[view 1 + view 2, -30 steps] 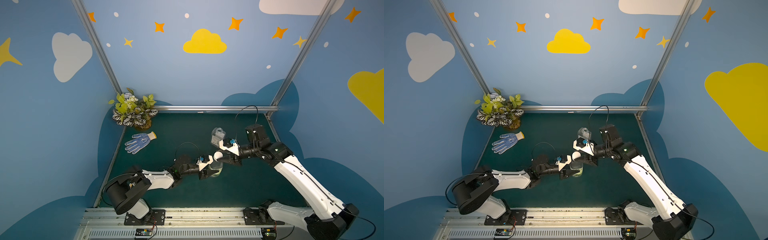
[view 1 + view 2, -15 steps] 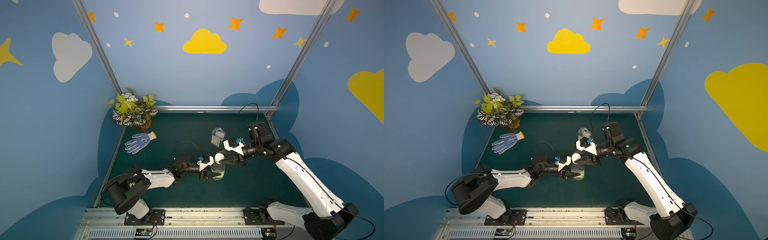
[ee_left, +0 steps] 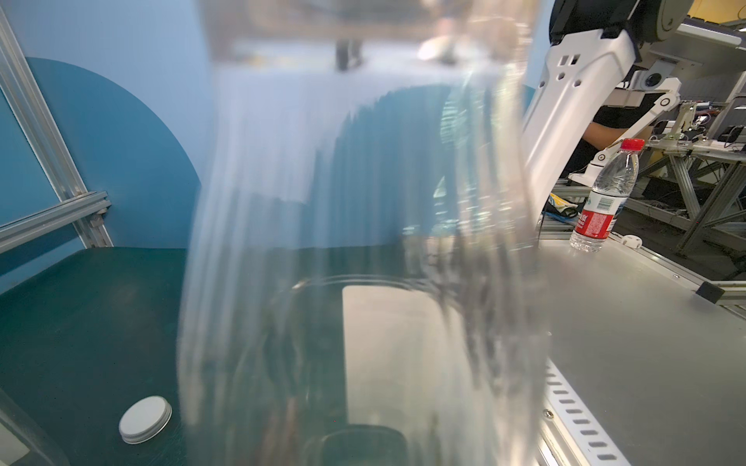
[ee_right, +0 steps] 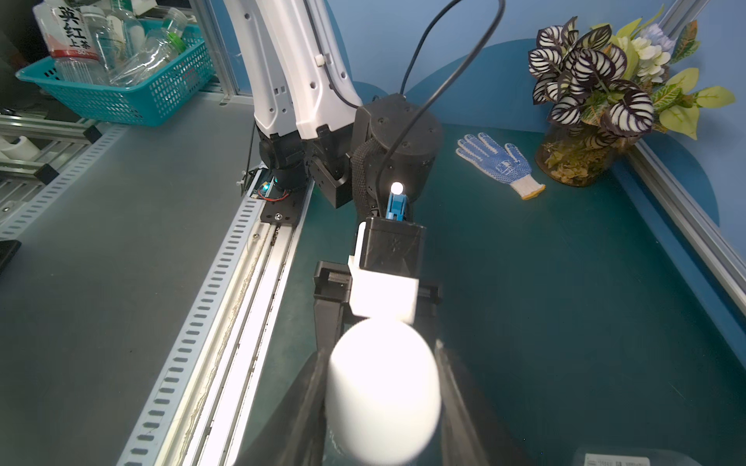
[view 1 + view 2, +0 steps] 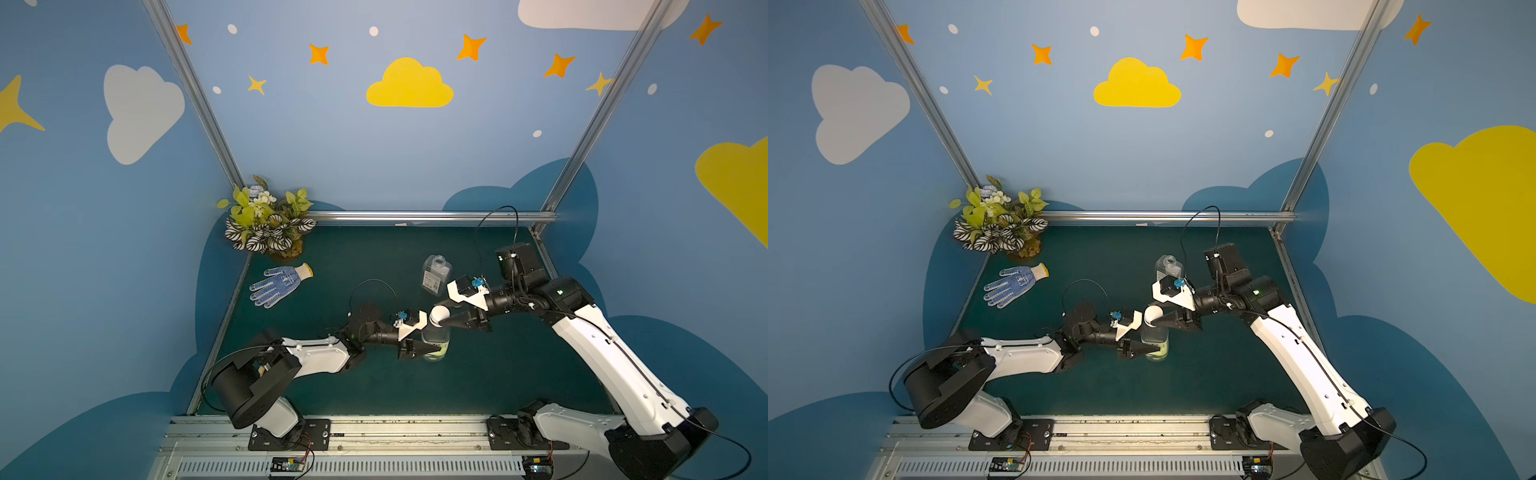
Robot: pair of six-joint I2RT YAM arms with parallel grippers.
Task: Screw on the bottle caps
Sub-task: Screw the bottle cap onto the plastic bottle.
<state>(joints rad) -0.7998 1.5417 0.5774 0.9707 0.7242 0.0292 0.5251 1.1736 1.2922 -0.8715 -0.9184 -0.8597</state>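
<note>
My green tabletop [image 5: 498, 374] carries a potted plant [image 5: 270, 226], a work glove [image 5: 276, 284], the square bottle [image 5: 436, 274], the slim bottle [image 5: 440, 338] and a loose cap [image 3: 145, 419]

This is a robotics lab, not a home. The test cell has blue walls [image 5: 374, 158] painted with clouds and stars, aluminium profiles [image 5: 195, 104], a green mat [image 5: 457, 386] and, at 6 o'clock, a mounting rail [image 5: 395, 432]. Outside it are a grey metal bench [image 3: 646, 355] and a basket [image 4: 121, 101] of empty bottles.

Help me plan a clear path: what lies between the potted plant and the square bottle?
Only bare green mat, seen in both top views.
</note>
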